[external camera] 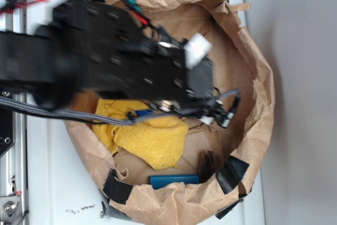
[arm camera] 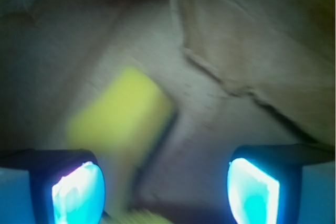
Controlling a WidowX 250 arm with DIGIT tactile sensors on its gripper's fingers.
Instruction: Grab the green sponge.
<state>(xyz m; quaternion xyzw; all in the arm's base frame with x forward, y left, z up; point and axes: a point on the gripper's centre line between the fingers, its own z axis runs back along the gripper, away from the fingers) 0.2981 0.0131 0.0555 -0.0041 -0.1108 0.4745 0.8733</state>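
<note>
In the wrist view the green sponge [arm camera: 118, 116] is a blurred yellow foam block with a thin dark layer along its right side. It lies on brown paper, ahead of my gripper and a little left of centre. My gripper [arm camera: 165, 192] is open and empty, with its two pads [arm camera: 79, 192] wide apart and above the paper. The sponge's near end lies just inside the left pad. In the exterior view my black arm [external camera: 131, 61] reaches in from the left over the paper basin and hides the sponge.
A crumpled brown paper bag [external camera: 260, 104] forms a walled basin, held with black tape [external camera: 231, 175]. Inside lie a larger yellow terry cloth [external camera: 152, 138], a flat blue block [external camera: 174, 179] and a dark brown object [external camera: 206, 164] near the front wall. A torn paper flap [arm camera: 252, 51] lies right of the sponge.
</note>
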